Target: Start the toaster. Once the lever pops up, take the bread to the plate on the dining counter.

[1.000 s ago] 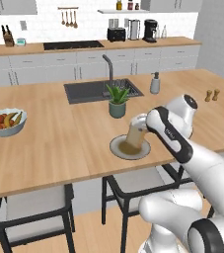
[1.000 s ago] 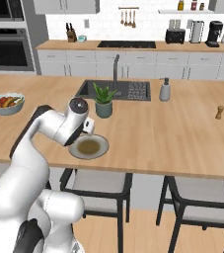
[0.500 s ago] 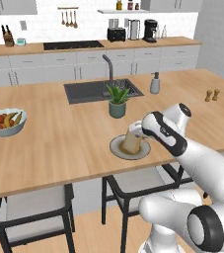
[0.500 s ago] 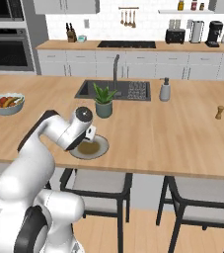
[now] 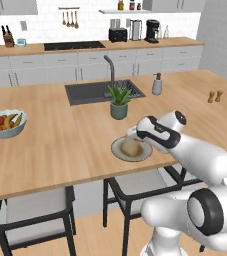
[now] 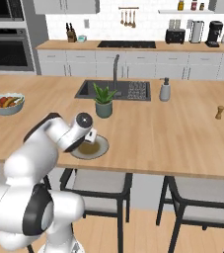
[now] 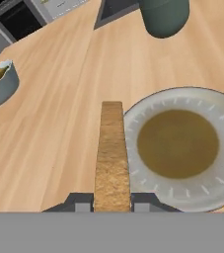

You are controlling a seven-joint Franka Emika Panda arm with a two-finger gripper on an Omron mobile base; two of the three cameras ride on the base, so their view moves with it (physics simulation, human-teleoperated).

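Note:
My gripper (image 7: 112,206) is shut on the bread (image 7: 111,158), a tan slice seen edge-on between the fingers. The slice hangs low over the left rim of the greyish plate (image 7: 135,175). From the left base view the bread (image 5: 130,146) is tilted just over the plate (image 5: 119,153) on the dining counter (image 5: 60,140), with my gripper (image 5: 135,137) right above it. In the right base view my hand (image 6: 90,136) covers the far, left part of the plate (image 6: 101,149). The black toaster (image 5: 117,34) stands far off on the back counter.
A potted plant (image 5: 119,102) stands just behind the plate, in front of the dark sink (image 5: 92,91). A fruit bowl (image 5: 5,123) sits at the far left, a soap bottle (image 5: 157,84) and two small shakers (image 5: 215,96) to the right. Stools stand under the counter's near edge.
The hand has come down with the bread, from above the plate to just over it. The arm's elbow has risen.

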